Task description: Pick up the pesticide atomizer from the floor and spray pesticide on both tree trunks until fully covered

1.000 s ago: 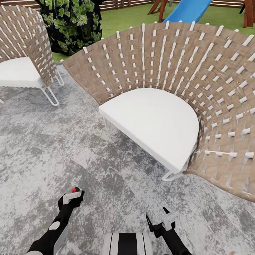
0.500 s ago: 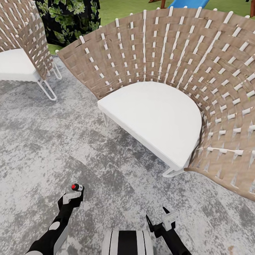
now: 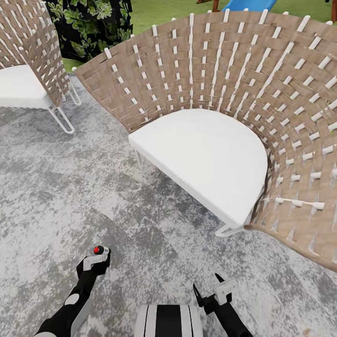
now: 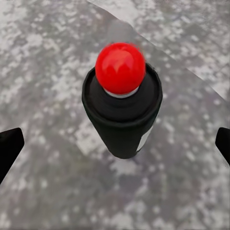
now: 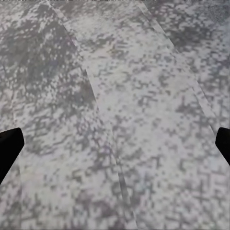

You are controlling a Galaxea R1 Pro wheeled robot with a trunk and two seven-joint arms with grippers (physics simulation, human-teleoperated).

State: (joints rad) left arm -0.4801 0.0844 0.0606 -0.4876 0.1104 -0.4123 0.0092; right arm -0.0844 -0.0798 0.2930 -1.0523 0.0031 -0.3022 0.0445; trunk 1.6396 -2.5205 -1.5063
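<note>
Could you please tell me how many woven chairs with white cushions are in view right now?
2: the large woven chair fills the head view's centre and right; a second chair stands at the upper left, cut by the frame. Others may be hidden.

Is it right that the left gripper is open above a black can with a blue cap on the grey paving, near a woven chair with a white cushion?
Not quite: the cap is red, not blue, as the left wrist view shows. The left gripper is open above a black can with a red cap on the grey paving, near a woven chair with a white cushion.
</note>
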